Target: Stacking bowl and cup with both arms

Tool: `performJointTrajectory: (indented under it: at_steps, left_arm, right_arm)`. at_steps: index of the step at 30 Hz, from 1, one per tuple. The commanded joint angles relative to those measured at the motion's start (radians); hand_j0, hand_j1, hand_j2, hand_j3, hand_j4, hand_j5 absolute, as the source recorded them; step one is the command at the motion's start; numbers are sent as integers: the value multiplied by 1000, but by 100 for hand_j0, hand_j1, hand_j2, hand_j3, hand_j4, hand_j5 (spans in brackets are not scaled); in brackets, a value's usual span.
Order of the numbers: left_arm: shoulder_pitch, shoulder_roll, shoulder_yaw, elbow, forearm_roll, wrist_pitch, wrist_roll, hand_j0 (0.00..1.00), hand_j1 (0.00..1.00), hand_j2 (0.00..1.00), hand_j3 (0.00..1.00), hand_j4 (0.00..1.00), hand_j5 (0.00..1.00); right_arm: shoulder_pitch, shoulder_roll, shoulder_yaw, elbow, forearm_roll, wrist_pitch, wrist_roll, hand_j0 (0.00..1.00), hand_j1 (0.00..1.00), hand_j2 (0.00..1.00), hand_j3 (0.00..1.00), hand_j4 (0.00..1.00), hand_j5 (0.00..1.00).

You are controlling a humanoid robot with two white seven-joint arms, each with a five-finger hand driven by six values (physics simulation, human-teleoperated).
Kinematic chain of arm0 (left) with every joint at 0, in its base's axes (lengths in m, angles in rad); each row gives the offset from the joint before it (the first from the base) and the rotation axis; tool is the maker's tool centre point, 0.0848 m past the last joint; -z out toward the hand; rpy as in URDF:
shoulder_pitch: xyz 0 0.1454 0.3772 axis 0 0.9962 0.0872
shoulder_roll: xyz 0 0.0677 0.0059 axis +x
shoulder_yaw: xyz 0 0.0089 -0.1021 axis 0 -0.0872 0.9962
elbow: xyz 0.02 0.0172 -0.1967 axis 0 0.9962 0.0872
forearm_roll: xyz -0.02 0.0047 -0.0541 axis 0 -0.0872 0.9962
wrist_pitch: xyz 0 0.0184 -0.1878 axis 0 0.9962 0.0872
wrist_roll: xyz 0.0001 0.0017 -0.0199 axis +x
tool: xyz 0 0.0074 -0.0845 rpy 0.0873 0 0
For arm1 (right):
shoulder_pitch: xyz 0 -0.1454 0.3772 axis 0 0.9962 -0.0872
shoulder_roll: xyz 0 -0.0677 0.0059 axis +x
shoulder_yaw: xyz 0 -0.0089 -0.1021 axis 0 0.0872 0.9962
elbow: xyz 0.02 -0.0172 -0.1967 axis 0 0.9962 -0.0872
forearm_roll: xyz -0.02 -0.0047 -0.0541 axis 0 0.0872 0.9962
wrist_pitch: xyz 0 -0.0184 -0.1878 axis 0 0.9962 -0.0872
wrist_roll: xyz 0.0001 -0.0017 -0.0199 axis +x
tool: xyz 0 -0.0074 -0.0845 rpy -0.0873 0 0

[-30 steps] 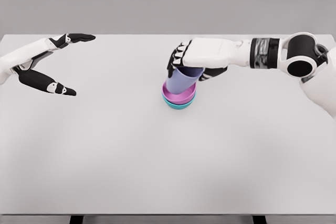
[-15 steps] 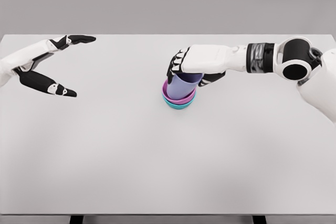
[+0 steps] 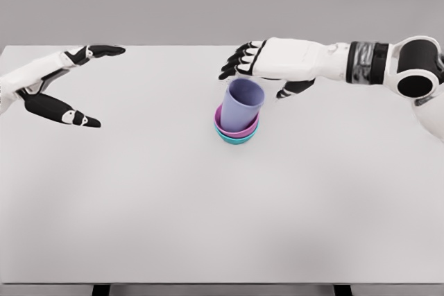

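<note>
The lavender cup sits in the pink bowl, which is nested in a teal bowl near the middle of the white counter. The cup leans, its mouth tipped up and to the right, not squarely upright. The right hand hovers just above and behind the cup's rim with fingers spread and nothing in its grip; a dark thumb hangs to the right of the cup, apart from it. The left hand shows at the far left, well away from the stack, fingers loose and open, holding nothing. Judging by how things lie, the stacking looks essentially done, and the main risk now is disturbance. The tilted cup probably rests on the bowl's curved inner wall and not flat on its base, so it may settle, roll around the bowl or tip out over the low rim by itself. Any sideways or downward sweep of the right hand could catch the rim with a fingertip or the thumb and knock the cup over, possibly dragging the light bowls with it. A straight upward, rearward retreat would seem the safest way clear.
</note>
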Motion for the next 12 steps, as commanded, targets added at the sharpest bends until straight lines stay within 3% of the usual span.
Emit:
performJointTrajectory:
  at_steps: [1,2,4,5,6,8,12]
  left_arm:
    - [0,-18,8,1,8,2,0,100,100,100,100,100,100]
    - [0,-48,13,1,8,2,0,100,100,100,100,100,100]
    - [28,-99,100,1,8,2,0,100,100,100,100,100,100]
    - [46,-104,117,1,5,2,0,100,100,100,100,100,100]
    - [78,-105,169,1,-58,2,0,100,100,100,100,100,100]
    - [89,-130,240,1,-176,2,0,100,100,100,100,100,100]
    - [89,-161,261,3,-199,2,0,100,100,100,100,100,100]
  right_arm:
    - [6,-67,-107,-59,-15,3,-1,100,100,100,100,100,100]
    - [31,-98,-147,-62,-18,3,-1,100,100,100,100,100,100]
    - [158,-170,-280,-26,-25,3,-1,100,100,100,100,100,100]
    - [176,-187,-280,-20,-25,3,-1,100,100,100,100,100,100]
    - [210,-224,-274,1,-24,3,-1,100,100,100,100,100,100]
    - [221,-255,-274,6,-25,3,-1,100,100,100,100,100,100]
    - [226,-298,-273,9,-25,3,-1,100,100,100,100,100,100]
